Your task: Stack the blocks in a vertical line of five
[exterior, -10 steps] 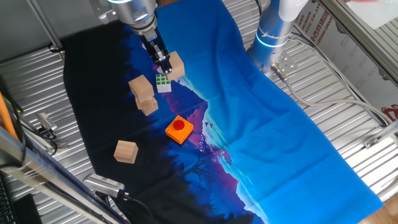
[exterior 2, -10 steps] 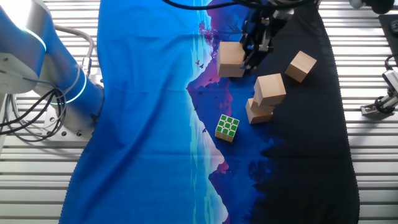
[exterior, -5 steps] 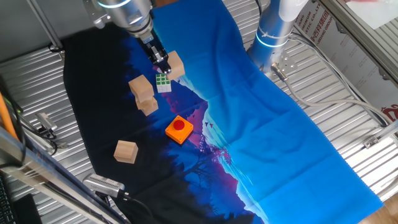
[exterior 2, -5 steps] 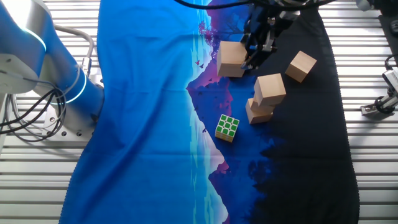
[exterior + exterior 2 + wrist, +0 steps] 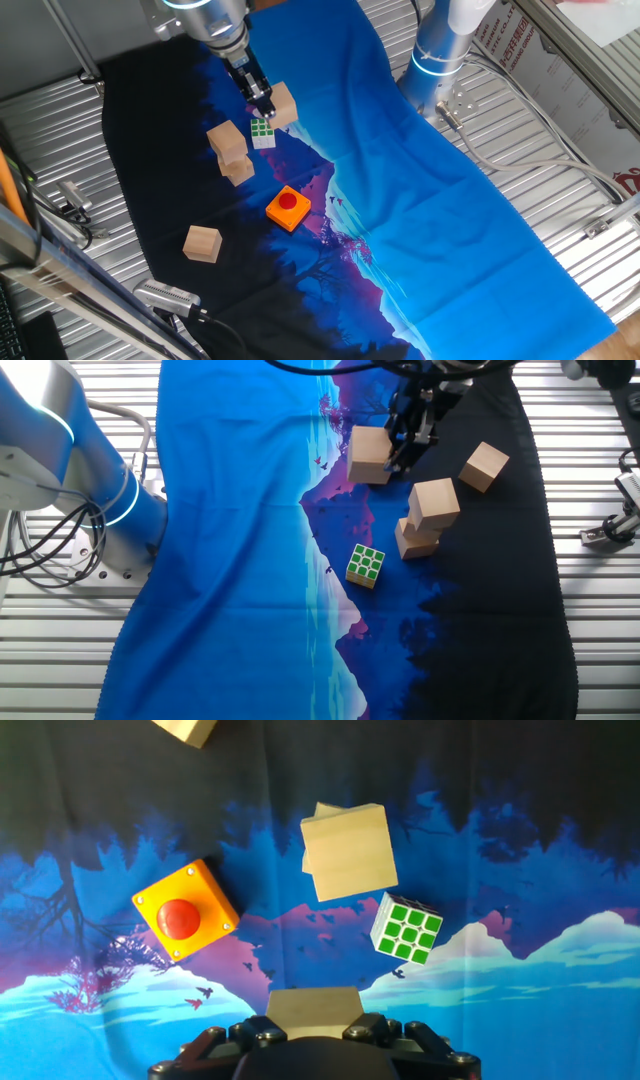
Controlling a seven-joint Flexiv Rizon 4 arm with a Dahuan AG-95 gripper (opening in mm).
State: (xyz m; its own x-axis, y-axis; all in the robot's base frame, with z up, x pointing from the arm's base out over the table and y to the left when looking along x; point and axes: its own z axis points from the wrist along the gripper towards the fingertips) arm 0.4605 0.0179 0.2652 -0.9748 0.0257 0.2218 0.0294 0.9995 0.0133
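Your gripper (image 5: 408,442) is clamping one wooden block (image 5: 370,455) above the cloth (image 5: 480,200), though its fingers are mostly blocking that block in the hand view. Below and ahead of it, a two-block stack (image 5: 346,850) is sitting beside the puzzle cube (image 5: 406,929). Farther ahead, another block (image 5: 185,729) is being cropped by the frame edge.

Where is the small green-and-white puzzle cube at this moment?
The puzzle cube lies on the blue part of the cloth, just beside the two-block stack. In the hand view it sits right of the stack's base.
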